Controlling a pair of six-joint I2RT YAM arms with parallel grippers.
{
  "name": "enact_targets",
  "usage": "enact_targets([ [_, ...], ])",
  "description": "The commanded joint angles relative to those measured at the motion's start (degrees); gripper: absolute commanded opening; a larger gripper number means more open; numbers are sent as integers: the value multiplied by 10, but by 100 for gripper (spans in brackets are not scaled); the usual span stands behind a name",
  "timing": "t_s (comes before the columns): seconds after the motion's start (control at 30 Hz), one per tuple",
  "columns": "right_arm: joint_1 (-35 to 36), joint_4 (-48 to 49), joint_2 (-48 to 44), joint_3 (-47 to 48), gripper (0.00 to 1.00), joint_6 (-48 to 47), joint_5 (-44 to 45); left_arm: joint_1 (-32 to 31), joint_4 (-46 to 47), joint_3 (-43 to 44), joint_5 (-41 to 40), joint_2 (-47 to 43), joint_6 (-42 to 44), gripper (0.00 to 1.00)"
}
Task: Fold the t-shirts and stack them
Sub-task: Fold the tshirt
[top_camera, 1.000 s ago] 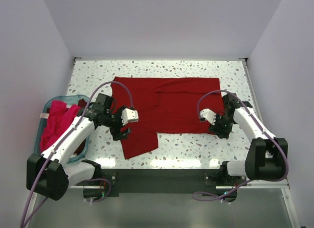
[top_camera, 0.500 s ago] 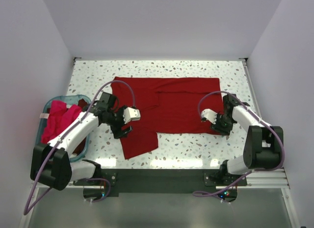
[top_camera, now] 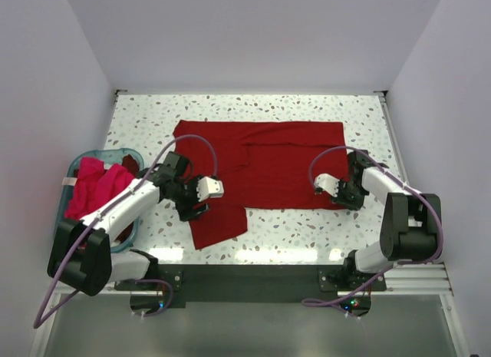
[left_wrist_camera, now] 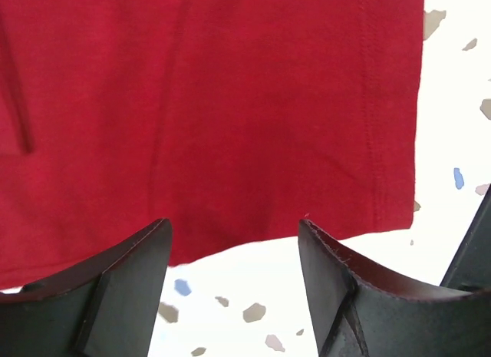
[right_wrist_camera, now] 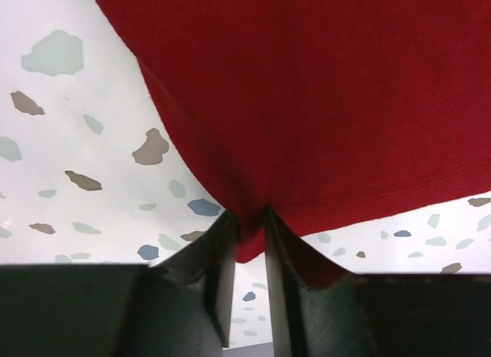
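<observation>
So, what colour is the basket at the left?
The basket is teal; top external view shows it best.

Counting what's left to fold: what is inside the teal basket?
Bunched pinkish-red cloth fills the teal basket. How many shirts that is, and anything underneath, cannot be seen: the heap covers it.

Lab test booth: blank white walls (top_camera: 253, 34) around speckled table (top_camera: 307, 105).
</observation>
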Motion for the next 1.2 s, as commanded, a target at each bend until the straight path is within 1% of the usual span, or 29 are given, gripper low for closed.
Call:
enact_targets([
  [0.0,-2,28,25,-11,19,-10,-6,-31,37,-31,-32,-16,-7,71],
  [0.07,-2,25,23,-8,10,-8,-8,-51,51,-53,-46,-23,-12,69],
  [0.17,-2,20,19,-5,0,-8,-9,-76,75,-77,-62,-28,-20,67],
  [0.3,-2,10,15,4,0,-5,-16,-97,113,-103,-87,-28,-34,66],
  [0.47,-2,3,19,12,0,1,-19,-112,137,-118,-96,1,-32,65],
  [0.5,-2,4,18,15,0,3,-20,-114,135,-122,-97,5,-28,62],
  [0.53,-2,1,19,17,0,4,-23,-118,133,-124,-98,13,-24,56],
  [0.6,-2,-8,17,23,0,5,-26,-120,124,-134,-100,16,-14,47],
  [0.63,-2,-10,14,24,0,5,-30,-121,117,-134,-99,13,-9,38],
  [0.7,-2,-21,8,29,0,4,-31,-123,87,-127,-92,5,-2,28],
  [0.73,-2,-26,2,30,0,0,-33,-123,72,-114,-86,-1,0,18],
  [0.8,-2,-44,-7,30,0,-4,-36,-123,22,-99,-72,-15,3,8],
  [0.83,-3,-52,-14,30,0,-9,-38,-123,3,-82,-67,-22,3,0],
  [0.87,-3,-72,-28,30,0,-13,-43,-123,-34,-74,-61,-29,7,0],
  [0.97,-5,-115,-61,33,0,-22,-53,-123,-101,-39,-40,-61,14,0],
  [1.03,-11,-136,-73,41,0,-29,-59,-120,-129,-8,-34,-78,14,0],
  [1.13,-23,-173,-67,76,0,-34,-68,-98,-172,36,-27,-82,27,0],
  [1.17,-24,-186,-52,99,0,-34,-69,-86,-177,49,-19,-76,32,0],
])
